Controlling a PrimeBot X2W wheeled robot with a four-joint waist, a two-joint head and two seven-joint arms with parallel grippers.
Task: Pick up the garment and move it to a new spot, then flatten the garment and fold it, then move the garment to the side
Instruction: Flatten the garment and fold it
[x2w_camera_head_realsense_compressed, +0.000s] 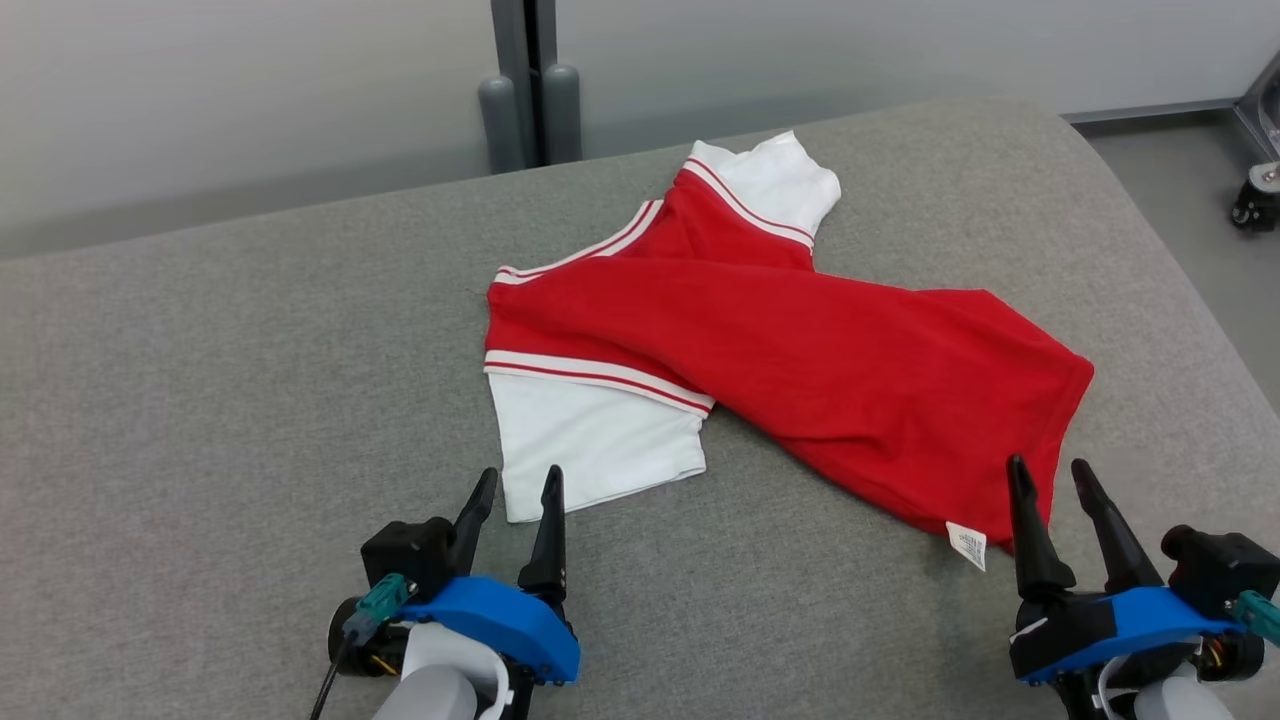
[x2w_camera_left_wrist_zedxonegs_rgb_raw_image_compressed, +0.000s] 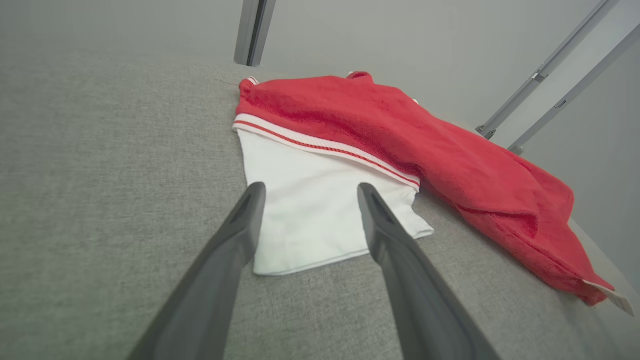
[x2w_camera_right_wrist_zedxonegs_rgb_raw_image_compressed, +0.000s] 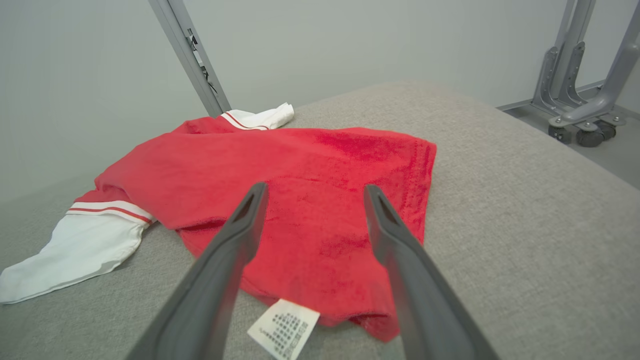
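Both of the robot's arms hover low over a desk (x2w_camera_head_realsense_compressed: 200, 400) covered in grey woven fabric. The left pincer (x2w_camera_head_realsense_compressed: 521, 475) stands wide with nothing in it, its tips over the near corner of a white sleeve (x2w_camera_head_realsense_compressed: 590, 440). The right pincer (x2w_camera_head_realsense_compressed: 1047, 465) is also wide and holds nothing, poised over the near red hem.

Several things look likely to go wrong from here. The cloth lies doubled over itself, so a pinch at the hem may catch two layers, or only the top one, and a lift would then twist the garment instead of opening it. The small white care label (x2w_camera_head_realsense_compressed: 967, 545) sticks out just beside the right pincer, and closing on that alone would probably let the cloth slip away. A pull on the sleeve alone might stretch that corner while the body stays bunched. The woven cover looks rough enough to drag at the fabric.

The garment is a red short-sleeved shirt (x2w_camera_head_realsense_compressed: 800, 350) of soft, towel-like cloth with white sleeves, each joined to the body by red and white striped trim. It lies around the middle of the desk, reaching towards the robot's right. The red body runs slantwise from the far left to the near right, folded across itself and creased, not flat. The second white sleeve (x2w_camera_head_realsense_compressed: 775, 180) pokes out at the far side.
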